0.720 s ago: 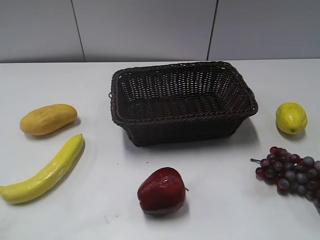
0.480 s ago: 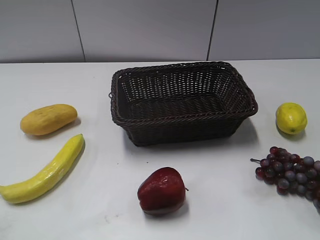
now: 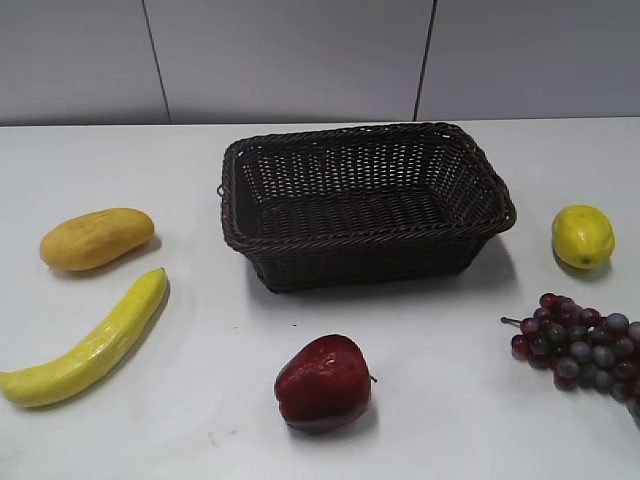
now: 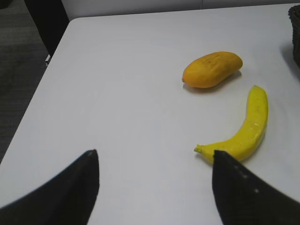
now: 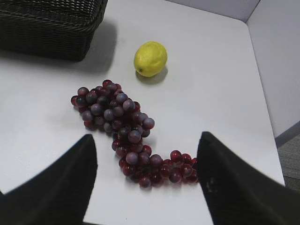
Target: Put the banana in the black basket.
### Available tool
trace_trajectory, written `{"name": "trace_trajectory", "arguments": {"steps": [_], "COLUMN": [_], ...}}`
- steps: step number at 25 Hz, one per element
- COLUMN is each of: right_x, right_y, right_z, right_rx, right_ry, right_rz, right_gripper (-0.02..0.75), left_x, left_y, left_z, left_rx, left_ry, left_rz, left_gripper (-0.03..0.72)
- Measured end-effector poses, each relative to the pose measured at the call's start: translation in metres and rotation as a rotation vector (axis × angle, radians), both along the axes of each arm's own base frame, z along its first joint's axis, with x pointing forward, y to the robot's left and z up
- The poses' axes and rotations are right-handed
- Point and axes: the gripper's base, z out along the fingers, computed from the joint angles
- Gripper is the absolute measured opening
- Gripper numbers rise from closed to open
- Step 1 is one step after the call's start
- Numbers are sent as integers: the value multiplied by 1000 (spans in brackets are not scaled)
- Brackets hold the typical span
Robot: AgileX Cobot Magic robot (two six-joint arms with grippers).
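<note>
The banana [image 3: 90, 343] lies on the white table at the front left, long, curved and bright yellow; it also shows in the left wrist view [image 4: 246, 127]. The black basket [image 3: 365, 240] stands empty at the middle back; its corner shows in the right wrist view [image 5: 47, 35]. My left gripper [image 4: 154, 157] is open and empty, above the table, with the banana's near tip beside its right finger. My right gripper [image 5: 146, 140] is open and empty above a grape bunch [image 5: 126, 131]. Neither gripper shows in the exterior view.
An orange-yellow oval fruit [image 3: 96, 238] lies behind the banana [image 4: 212, 69]. A red apple [image 3: 324, 383] sits at the front middle. A lemon [image 3: 582, 236] and the grape bunch [image 3: 580, 345] lie at the right. The table's left edge [image 4: 40, 89] drops off nearby.
</note>
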Motion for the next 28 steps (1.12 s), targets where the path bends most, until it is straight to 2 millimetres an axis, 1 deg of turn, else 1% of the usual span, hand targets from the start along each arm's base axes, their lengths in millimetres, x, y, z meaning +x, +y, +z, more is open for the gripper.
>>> {"name": "trace_trajectory", "arguments": {"steps": [5, 9, 13, 19, 21, 26, 28], "right_x": [0, 0, 0, 0, 0, 0, 0], "right_y": [0, 0, 0, 0, 0, 0, 0], "right_z": [0, 0, 0, 0, 0, 0, 0], "right_rx": [0, 0, 0, 0, 0, 0, 0], "right_ry": [0, 0, 0, 0, 0, 0, 0], "right_rz": [0, 0, 0, 0, 0, 0, 0], "right_gripper": [508, 508, 508, 508, 508, 508, 508], "left_x": [1, 13, 36, 71, 84, 118, 132], "left_y": [0, -1, -3, -7, -10, -20, -23], "left_z": [0, 0, -3, -13, -13, -6, -7], "left_rx": [0, 3, 18, 37, 28, -41, -53], "left_ry": [3, 88, 243, 474, 507, 487, 512], "left_rz": [0, 0, -28, -78, -93, -162, -193], "left_gripper": [555, 555, 555, 555, 555, 555, 555]}}
